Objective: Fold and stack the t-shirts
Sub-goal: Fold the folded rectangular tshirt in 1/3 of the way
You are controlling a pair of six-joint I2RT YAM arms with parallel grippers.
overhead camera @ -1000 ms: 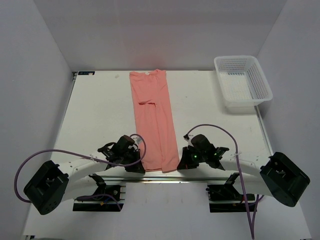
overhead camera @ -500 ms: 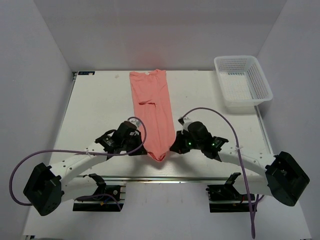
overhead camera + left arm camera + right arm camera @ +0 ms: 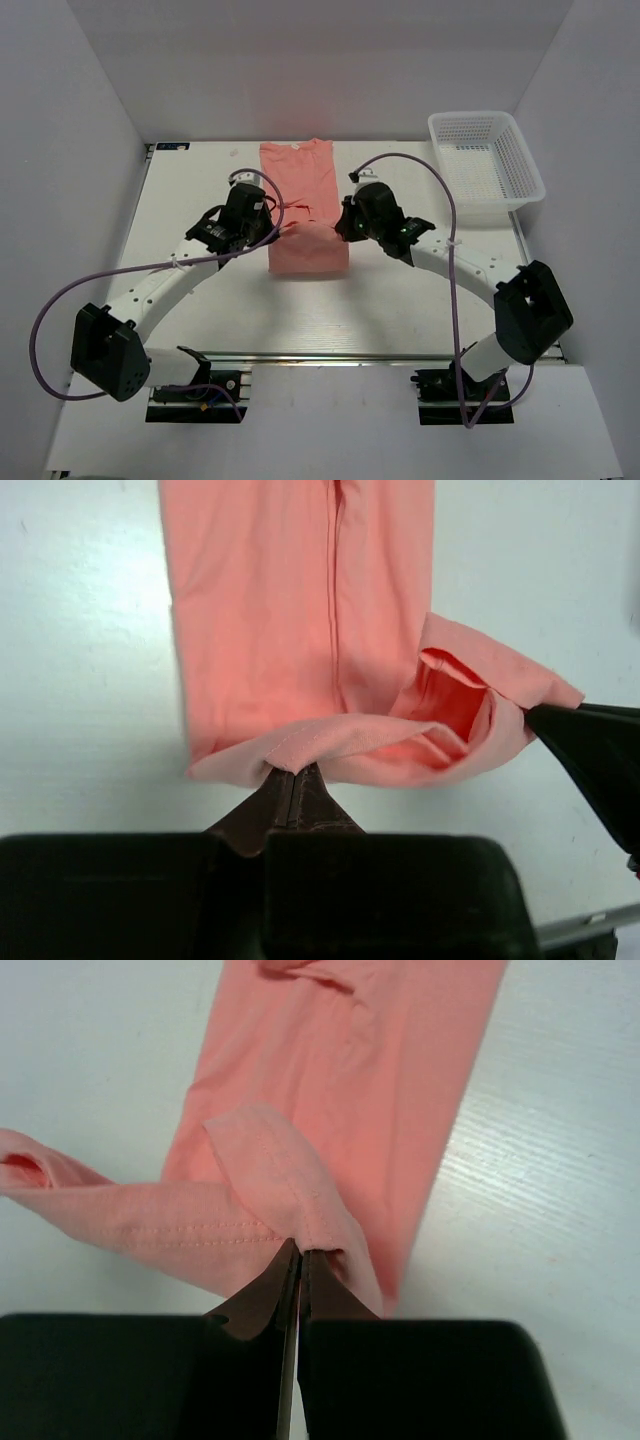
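The salmon-pink t-shirt [image 3: 305, 195] lies as a narrow strip at the table's middle back, its near half lifted and doubled over toward the collar. My left gripper [image 3: 272, 232] is shut on the hem's left corner, seen in the left wrist view [image 3: 290, 742]. My right gripper [image 3: 342, 228] is shut on the hem's right corner, seen in the right wrist view [image 3: 300, 1222]. Both hold the hem well above the lying cloth [image 3: 290, 600]. The right gripper's finger [image 3: 590, 750] shows at the right edge of the left wrist view.
A white mesh basket [image 3: 487, 167] stands at the back right of the white table [image 3: 420, 300]. Purple cables loop from both arms. The arm bases sit at the near edge.
Both grippers have carried the shirt's near hem from the table's front edge up and toward the back, folding the strip over itself. The arms are now stretched out over mid-table.
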